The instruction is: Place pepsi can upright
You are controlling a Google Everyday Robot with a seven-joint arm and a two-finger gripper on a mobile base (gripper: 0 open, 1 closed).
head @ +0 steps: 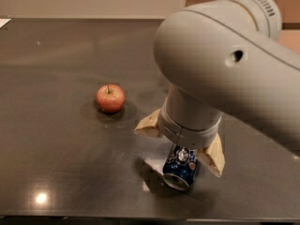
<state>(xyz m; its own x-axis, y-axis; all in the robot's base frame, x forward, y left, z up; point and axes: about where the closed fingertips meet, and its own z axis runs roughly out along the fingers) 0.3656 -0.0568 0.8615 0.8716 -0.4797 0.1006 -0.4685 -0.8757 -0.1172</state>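
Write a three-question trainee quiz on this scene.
1. Where is the gripper relative to the pepsi can?
2. True or false: the pepsi can stands upright.
3. What sits on the table left of the can? A apple, B banana, C bowl.
Key: 1 directly above it, open fingers either side; 2 false; 3 A.

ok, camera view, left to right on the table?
Round red apple → dark blue aluminium pepsi can lying on its side. Beige two-finger gripper hangs directly over the can, so unordered.
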